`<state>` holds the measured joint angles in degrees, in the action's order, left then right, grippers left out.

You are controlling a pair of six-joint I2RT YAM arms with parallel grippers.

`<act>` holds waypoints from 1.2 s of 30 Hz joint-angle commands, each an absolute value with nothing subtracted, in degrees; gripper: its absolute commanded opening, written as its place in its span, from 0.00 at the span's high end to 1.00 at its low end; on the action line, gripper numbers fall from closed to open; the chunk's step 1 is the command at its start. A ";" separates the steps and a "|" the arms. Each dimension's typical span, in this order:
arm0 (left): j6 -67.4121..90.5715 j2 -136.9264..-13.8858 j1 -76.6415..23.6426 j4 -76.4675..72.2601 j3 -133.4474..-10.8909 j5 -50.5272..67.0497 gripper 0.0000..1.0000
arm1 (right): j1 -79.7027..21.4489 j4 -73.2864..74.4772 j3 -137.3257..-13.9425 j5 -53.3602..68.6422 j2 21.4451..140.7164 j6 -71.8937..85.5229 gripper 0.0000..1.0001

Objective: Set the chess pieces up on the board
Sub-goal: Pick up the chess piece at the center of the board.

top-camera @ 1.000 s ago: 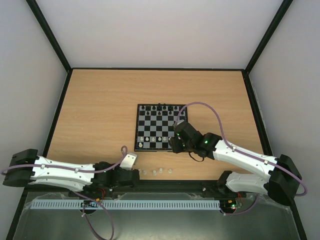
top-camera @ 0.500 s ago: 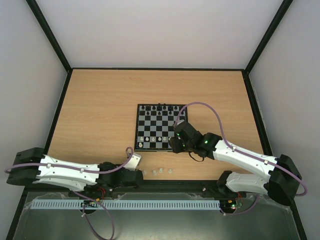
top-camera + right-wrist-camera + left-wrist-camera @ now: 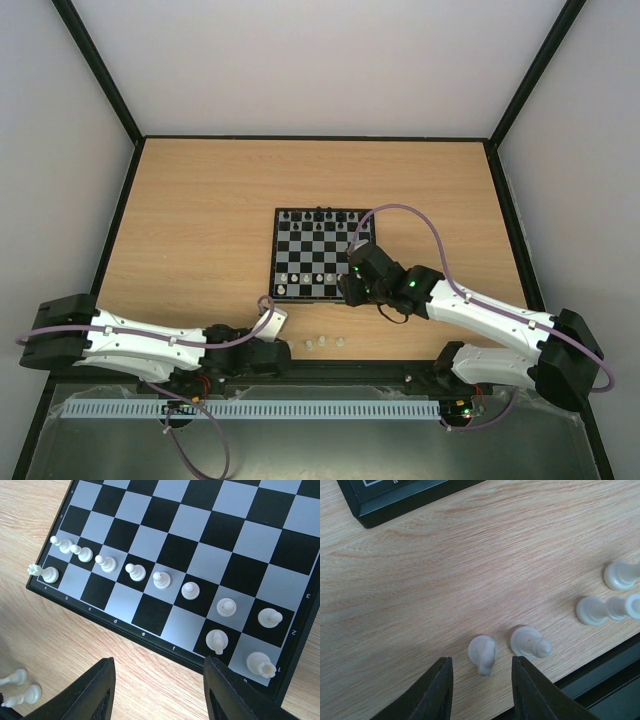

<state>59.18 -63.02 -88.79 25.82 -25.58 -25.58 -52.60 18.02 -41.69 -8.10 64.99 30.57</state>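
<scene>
Jaws: L part-open astride chess piece point(image 3: 482, 652), prob. untouched (wrist cam only); R open, empty.

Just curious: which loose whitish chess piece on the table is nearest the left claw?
The leftmost whitish piece, lying directly ahead of the left gripper's gap; its neighbour sits beyond one finger.

We find the board point(image 3: 318, 255) centred on the tabletop point(image 3: 200, 220), chess pieces point(image 3: 161, 580) along its near rows, others lying loose just before it.

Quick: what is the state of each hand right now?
Left hand: open, a white piece between its fingertips, not gripped.
Right hand: open, empty, above the board edge.
</scene>
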 commanded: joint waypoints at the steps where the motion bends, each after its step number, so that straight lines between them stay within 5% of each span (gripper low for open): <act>1: 57.72 -64.18 -88.56 24.61 -26.69 -26.55 0.66 | -52.45 18.61 -40.95 -7.98 64.88 29.51 0.51; 36: 52.36 -67.12 -77.62 27.03 -31.70 -25.19 0.89 | -52.43 18.02 -40.44 -7.59 64.27 29.36 0.52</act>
